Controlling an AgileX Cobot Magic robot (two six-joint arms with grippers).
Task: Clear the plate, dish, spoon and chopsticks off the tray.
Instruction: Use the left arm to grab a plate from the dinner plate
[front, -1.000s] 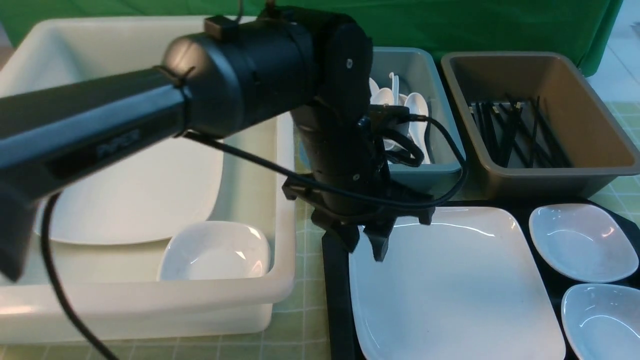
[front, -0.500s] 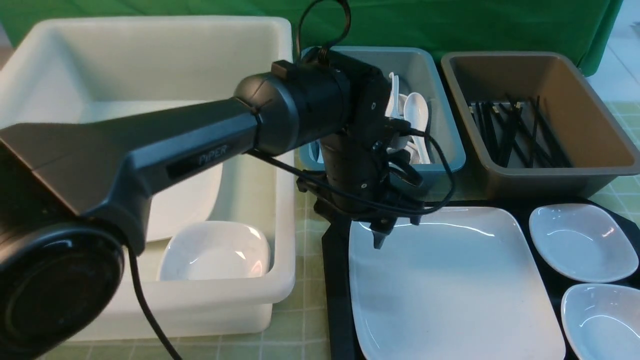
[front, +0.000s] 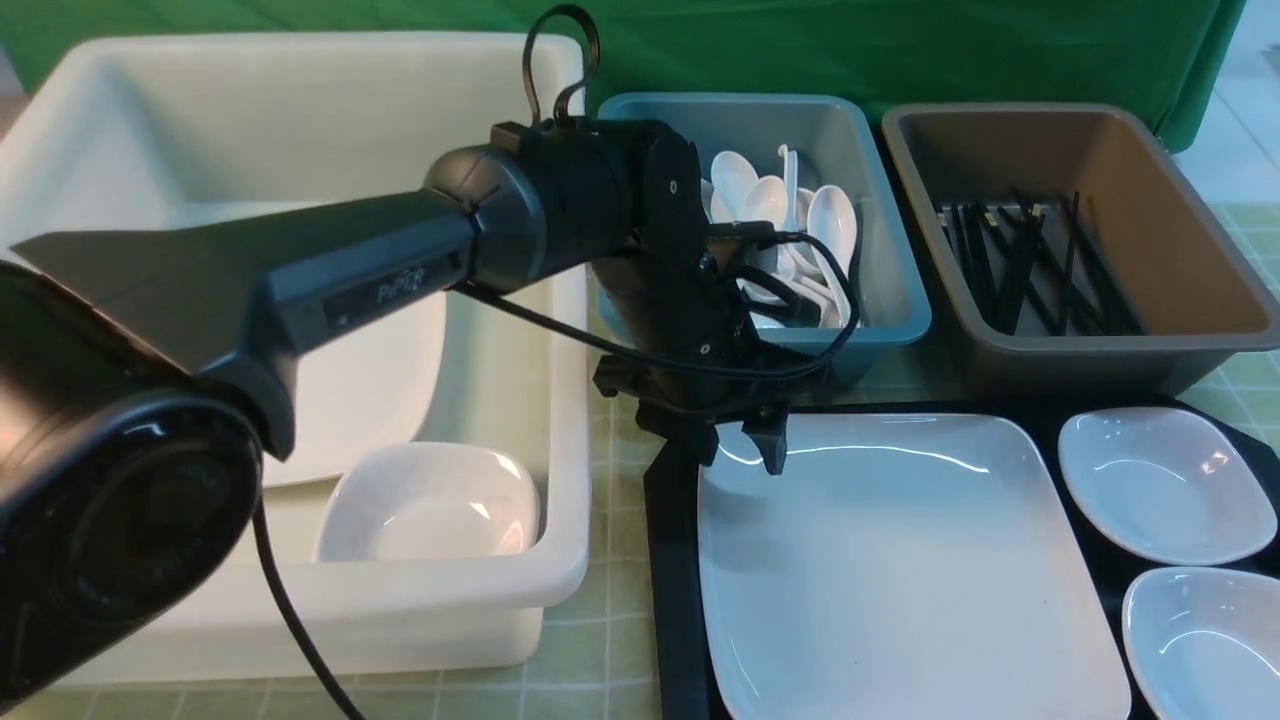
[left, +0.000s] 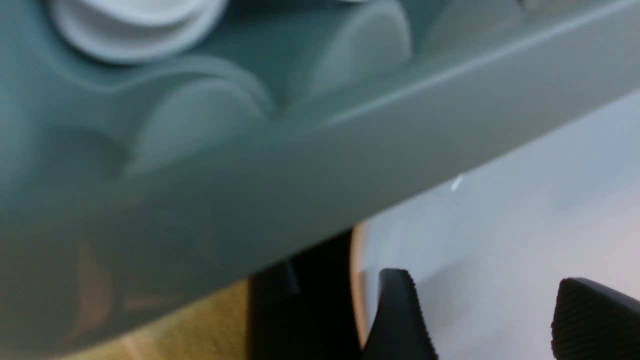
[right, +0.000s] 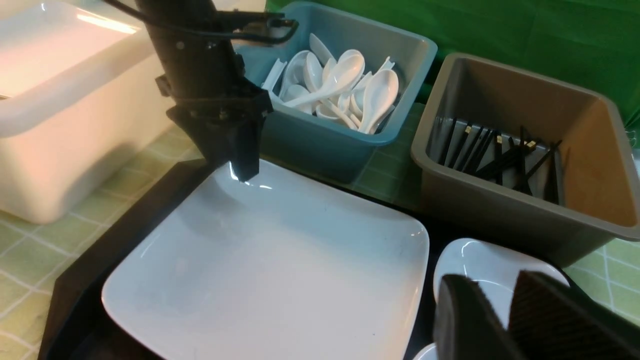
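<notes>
Plate (front: 900, 570), large, white and glossy, lies flat on the black tray (front: 672, 560) and fills the tray's side toward 9 o'clock in the front view. Two small dishes (front: 1160, 485) sit beside the plate at its 3 o'clock. The left end effector (front: 738, 462) hangs at the plate's 11 o'clock corner, released. One finger is over the plate's surface, the other is outside its rim, and nothing is grasped. The right end effector (right: 492, 285) waits high near the dishes. Its fingers are close together, and I cannot tell if they are fully closed. The next step is probably to clamp this corner and carry the plate to the white tub (front: 560, 560) at 9 o'clock. Several things could go wrong. The rim is smooth and shallow, so the fingers may slide off. A wide plate held by one corner may tilt and swing, then knock the dishes or the teal bin (front: 880, 300) just behind at 12 o'clock. The outer finger may also catch the tray and drag it. The tub already holds another plate and a dish, so a hard drop there could chip them.
</notes>
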